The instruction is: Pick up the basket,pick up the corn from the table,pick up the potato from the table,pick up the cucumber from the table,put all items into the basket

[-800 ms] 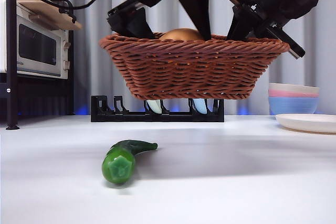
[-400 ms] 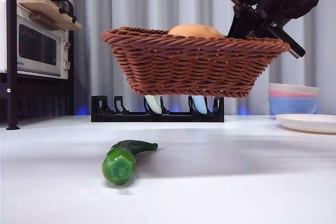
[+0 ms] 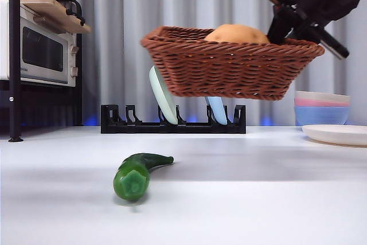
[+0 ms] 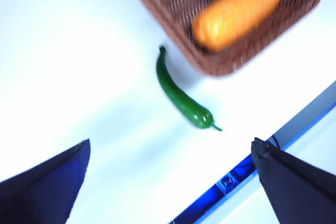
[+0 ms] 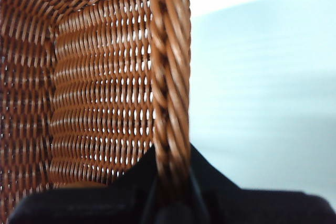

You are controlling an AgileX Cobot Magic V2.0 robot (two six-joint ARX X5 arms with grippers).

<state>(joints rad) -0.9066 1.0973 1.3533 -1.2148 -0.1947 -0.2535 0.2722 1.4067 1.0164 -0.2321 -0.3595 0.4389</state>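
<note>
Clamping basket (image 3: 229,73) rim: right tool (image 5: 170,192).

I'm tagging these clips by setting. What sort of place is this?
Probably a mock kitchen set up for robot tests: a microwave oven on a shelf, a black dish rack holding plates, stacked pastel bowls, all before a grey curtain.

A low front camera looks level across the tabletop (image 3: 241,199). The left wrist camera looks down from high above. The right wrist camera sits tight against the basket (image 5: 168,77) rim; all three views share that basket.
</note>
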